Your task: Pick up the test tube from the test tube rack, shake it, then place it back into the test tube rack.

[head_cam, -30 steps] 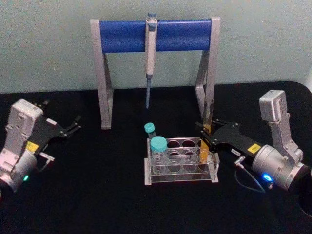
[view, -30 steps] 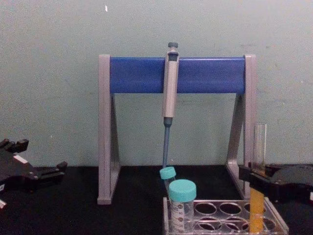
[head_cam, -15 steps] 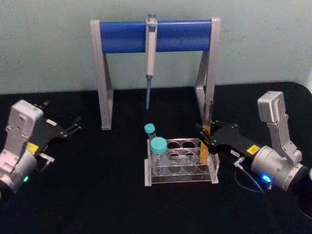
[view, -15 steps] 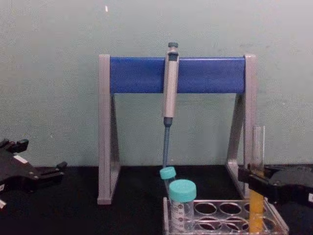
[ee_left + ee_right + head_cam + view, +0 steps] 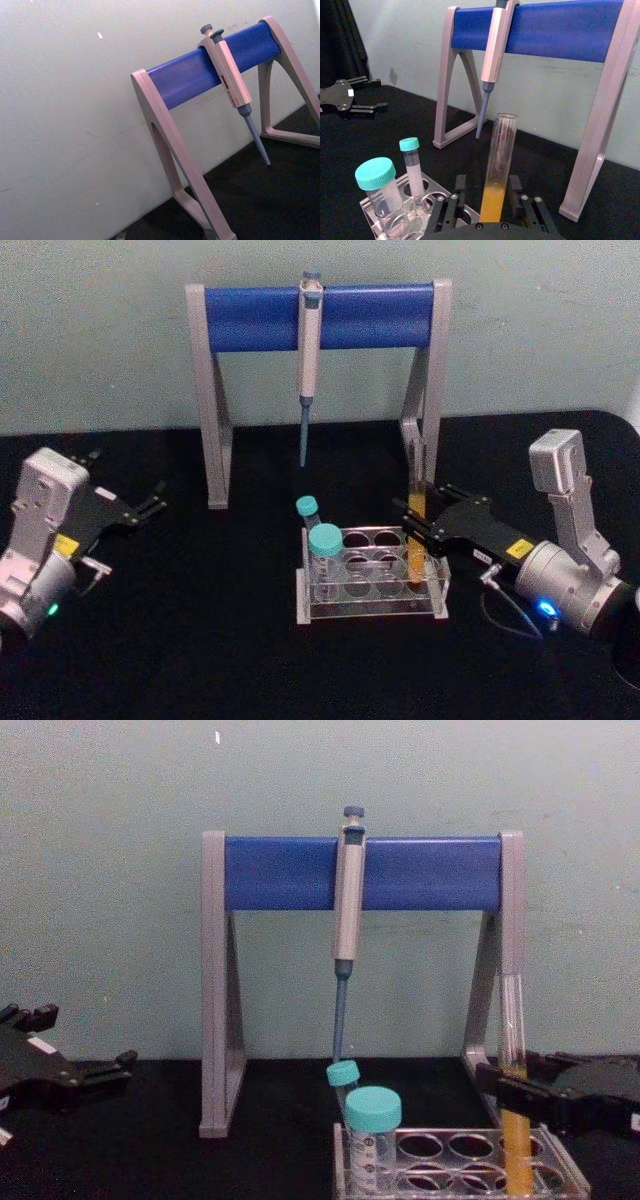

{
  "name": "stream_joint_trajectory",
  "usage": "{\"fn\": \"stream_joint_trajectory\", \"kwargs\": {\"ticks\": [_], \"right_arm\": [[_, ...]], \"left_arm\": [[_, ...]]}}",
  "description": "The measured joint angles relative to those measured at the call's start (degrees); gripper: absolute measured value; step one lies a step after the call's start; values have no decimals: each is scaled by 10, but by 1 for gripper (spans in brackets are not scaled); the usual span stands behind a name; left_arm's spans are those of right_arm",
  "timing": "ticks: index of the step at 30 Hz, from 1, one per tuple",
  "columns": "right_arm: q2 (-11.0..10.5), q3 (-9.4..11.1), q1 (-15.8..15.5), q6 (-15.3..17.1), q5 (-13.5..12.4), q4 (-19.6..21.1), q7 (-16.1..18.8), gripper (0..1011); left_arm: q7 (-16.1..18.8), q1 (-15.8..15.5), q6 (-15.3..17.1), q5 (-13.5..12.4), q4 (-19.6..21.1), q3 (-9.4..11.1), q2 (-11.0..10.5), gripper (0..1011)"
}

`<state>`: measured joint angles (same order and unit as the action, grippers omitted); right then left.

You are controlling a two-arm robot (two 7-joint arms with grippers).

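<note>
Your right gripper [image 5: 418, 522] opens around the upright tube [image 5: 415, 502] | foot in rack [image 5: 372, 592] | lift straight up | left gripper [image 5: 152, 505] wide open, far.

Right gripper [image 5: 418, 523] opens around the test tube [image 5: 416, 530] upright in the rack [image 5: 372, 580]; left gripper [image 5: 155, 502] hovers apart above the table [image 5: 200, 660].

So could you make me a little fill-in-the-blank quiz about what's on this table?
1. The right gripper is opening around the ____.
2. The liquid in the test tube is coloured ____.
3. The pipette hangs from a stand whose bar is coloured ____.
4. The short tubes in the rack have caps coloured ____.

Answers: test tube; orange-yellow; blue; teal
</note>
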<state>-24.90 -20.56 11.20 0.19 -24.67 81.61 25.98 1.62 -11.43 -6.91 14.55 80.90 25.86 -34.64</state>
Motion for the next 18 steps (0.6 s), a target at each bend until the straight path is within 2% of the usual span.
{"fn": "stream_joint_trajectory", "kwargs": {"ticks": [1, 2, 4, 5, 7, 8, 10, 11, 18], "right_arm": [[0, 0, 0, 0, 0, 0, 0, 524], [0, 0, 0, 0, 0, 0, 0, 585], [0, 0, 0, 0, 0, 0, 0, 625], [0, 0, 0, 0, -1, 0, 0, 681], [0, 0, 0, 0, -1, 0, 0, 723], [0, 0, 0, 0, -1, 0, 0, 784], [0, 0, 0, 0, -1, 0, 1, 818], [0, 0, 0, 0, -1, 0, 1, 868], [0, 0, 0, -1, -1, 0, 1, 1000]], "left_arm": [[0, 0, 0, 0, 0, 0, 0, 1001], [0, 0, 0, 0, 0, 0, 0, 1001], [0, 0, 0, 0, 0, 0, 0, 1001], [0, 0, 0, 0, 0, 0, 0, 1001], [0, 0, 0, 0, 0, 0, 0, 1001], [0, 0, 0, 0, 0, 0, 0, 1001], [0, 0, 0, 0, 0, 0, 0, 1001], [0, 0, 0, 0, 0, 0, 0, 1001], [0, 0, 0, 0, 0, 0, 0, 1001]]}}
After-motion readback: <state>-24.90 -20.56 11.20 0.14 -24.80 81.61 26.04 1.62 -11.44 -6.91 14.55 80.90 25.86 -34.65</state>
